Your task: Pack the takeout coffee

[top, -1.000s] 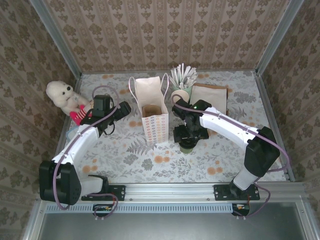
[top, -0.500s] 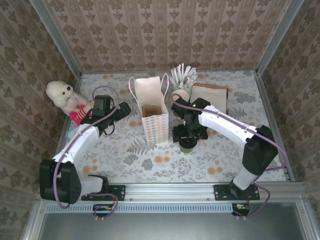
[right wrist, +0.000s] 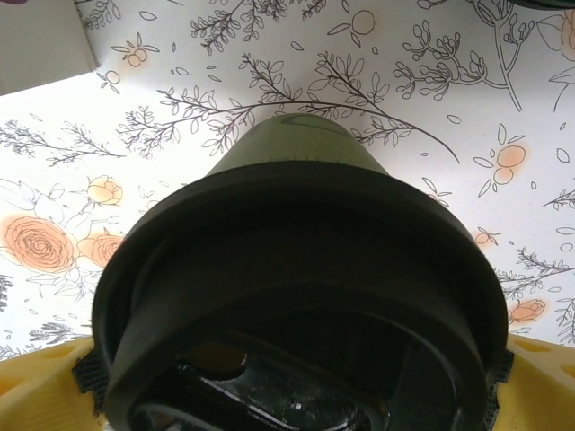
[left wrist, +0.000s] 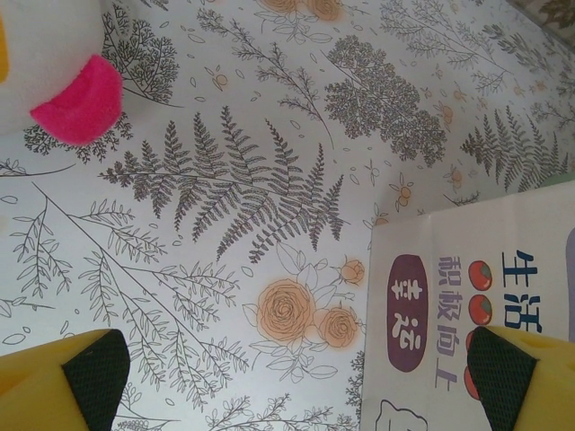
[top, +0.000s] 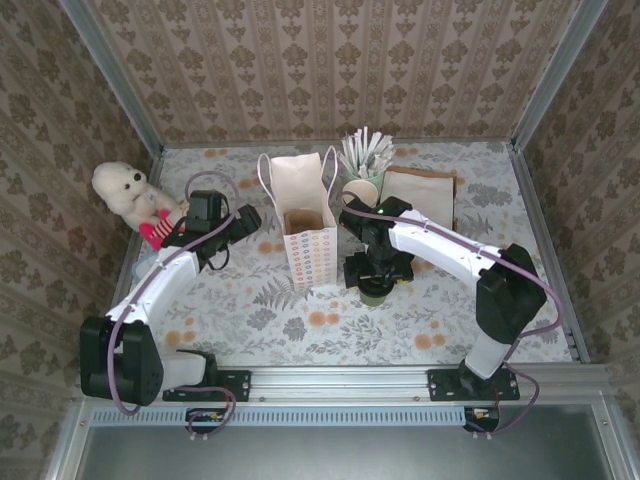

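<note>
The takeout coffee [right wrist: 296, 233], an olive-green cup under a black lid, stands on the floral table just right of the paper bag [top: 310, 250]. My right gripper [right wrist: 292, 377] is open and straddles the lid, with one black pad [right wrist: 85, 373] on each side of its rim. From above, that gripper [top: 375, 272] covers most of the cup [top: 375, 294]. My left gripper [top: 245, 218] is open beside the bag's left side and holds nothing. In the left wrist view the gripper [left wrist: 296, 377] spans bare table and the bag's printed face [left wrist: 467, 305].
A white plush toy [top: 125, 190] with pink feet [left wrist: 81, 99] sits at the far left. Behind the coffee stand cream paper cups [top: 360, 190], a bunch of white sticks [top: 365, 152] and a brown paper pad [top: 420, 195]. Metal rails edge the table.
The right arm's elbow has drifted slightly left while its gripper stays over the cup. The left arm has barely moved.
</note>
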`<state>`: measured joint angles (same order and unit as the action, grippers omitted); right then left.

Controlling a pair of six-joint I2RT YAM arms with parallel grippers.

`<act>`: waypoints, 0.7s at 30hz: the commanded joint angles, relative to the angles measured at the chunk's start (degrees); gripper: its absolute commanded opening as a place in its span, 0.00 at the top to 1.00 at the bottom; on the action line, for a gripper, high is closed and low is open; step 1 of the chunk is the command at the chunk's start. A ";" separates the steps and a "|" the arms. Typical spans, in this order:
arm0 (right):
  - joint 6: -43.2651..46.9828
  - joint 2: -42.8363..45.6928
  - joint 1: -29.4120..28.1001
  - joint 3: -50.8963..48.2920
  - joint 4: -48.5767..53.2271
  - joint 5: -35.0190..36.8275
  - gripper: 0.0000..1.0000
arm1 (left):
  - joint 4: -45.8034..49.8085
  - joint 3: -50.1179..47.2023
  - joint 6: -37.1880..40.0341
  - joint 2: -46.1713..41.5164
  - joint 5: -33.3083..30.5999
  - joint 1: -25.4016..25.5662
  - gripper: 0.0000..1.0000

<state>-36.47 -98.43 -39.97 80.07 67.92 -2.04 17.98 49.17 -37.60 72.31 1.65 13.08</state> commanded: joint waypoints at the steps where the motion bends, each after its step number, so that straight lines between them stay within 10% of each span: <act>1: -0.79 -1.35 0.06 1.05 1.74 -0.80 0.00 | 1.35 1.55 1.44 0.37 -0.90 -0.03 0.00; 21: -0.27 -2.20 0.15 -0.54 0.90 -0.22 0.06 | 1.70 1.81 1.49 1.42 -0.49 -0.07 0.00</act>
<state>-36.34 -99.94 -39.94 80.05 67.92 -2.02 18.00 49.17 -37.21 73.17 1.48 13.08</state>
